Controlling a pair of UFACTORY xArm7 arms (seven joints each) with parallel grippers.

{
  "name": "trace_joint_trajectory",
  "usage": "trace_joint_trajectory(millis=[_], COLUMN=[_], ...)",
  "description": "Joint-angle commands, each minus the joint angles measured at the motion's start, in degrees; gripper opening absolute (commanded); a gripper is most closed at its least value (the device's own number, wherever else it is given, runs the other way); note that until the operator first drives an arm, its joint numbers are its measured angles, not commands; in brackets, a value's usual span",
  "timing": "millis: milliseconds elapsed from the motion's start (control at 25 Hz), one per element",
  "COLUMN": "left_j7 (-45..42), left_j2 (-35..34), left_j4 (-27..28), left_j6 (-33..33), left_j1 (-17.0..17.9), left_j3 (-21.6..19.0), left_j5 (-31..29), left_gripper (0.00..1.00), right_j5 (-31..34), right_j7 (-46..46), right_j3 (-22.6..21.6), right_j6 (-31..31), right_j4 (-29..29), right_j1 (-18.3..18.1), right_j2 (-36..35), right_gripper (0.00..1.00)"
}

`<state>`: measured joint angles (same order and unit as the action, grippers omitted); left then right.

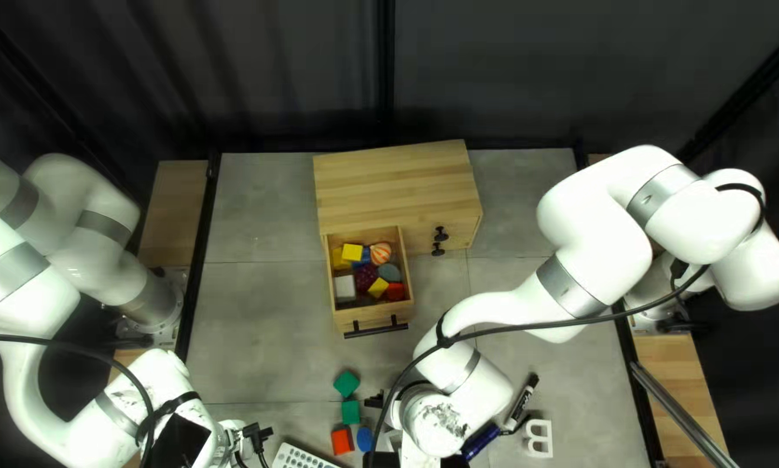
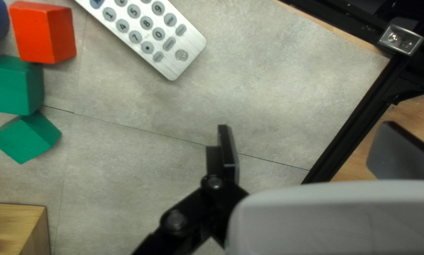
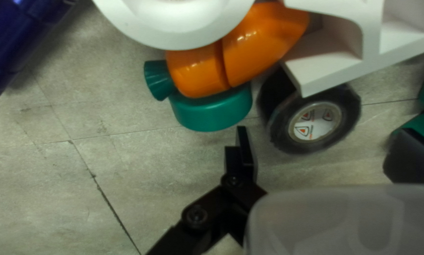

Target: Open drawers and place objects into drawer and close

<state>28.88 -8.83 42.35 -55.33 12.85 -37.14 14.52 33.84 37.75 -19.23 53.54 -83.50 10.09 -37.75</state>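
Drawer, pale wood with a black bar handle, stands pulled out from the left part of the cabinet; two black knobs sit on the cabinet's right part. Contents: yellow, blue, white and red blocks, an orange-striped ball, a dark red round piece and a grey-green one. Left end effector: above the desk, fingers spread wide, grip empty; a silver remote lies ahead of it. Right end effector: fingers also wide apart, grip empty; ahead of them a roll of black tape, an orange-and-teal toy and a white bracket. Desk surface grey with thin seams. Near its front, two green blocks touch each other, with a red block near them and a round blue piece just beside the red one. Toward the right of the top left view: a black-and-white marker, a dark blue object, a white letter. Black rails and wood strips flank the desk; dark curtain behind.
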Motion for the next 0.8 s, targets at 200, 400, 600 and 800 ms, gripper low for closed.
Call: trace_joint_trajectory(millis=[200,400,600,800], left_j7=[0.0,0.0,0.0,0.0], left_j2=[0.0,0.0,0.0,0.0], left_j4=[0.0,0.0,0.0,0.0], left_j6=[0.0,0.0,0.0,0.0], left_j1=[0.0,0.0,0.0,0.0], left_j3=[0.0,0.0,0.0,0.0], left_j5=[0.0,0.0,0.0,0.0], left_gripper=[1.0,1.0,1.0,1.0], right_j5=[-0.1,-0.3,-1.6,-5.3], right_j7=[-0.2,-1.1,-3.3,-9.1], right_j3=[0.1,0.4,1.2,2.7], right_j6=[0.3,1.1,3.8,10.4], right_j4=[0.2,0.1,0.6,-1.2], right_j1=[-0.1,-0.2,-1.1,-2.5], right_j2=[0.3,1.0,4.4,10.6], right_gripper=[0.03,0.04,0.03,0.03])
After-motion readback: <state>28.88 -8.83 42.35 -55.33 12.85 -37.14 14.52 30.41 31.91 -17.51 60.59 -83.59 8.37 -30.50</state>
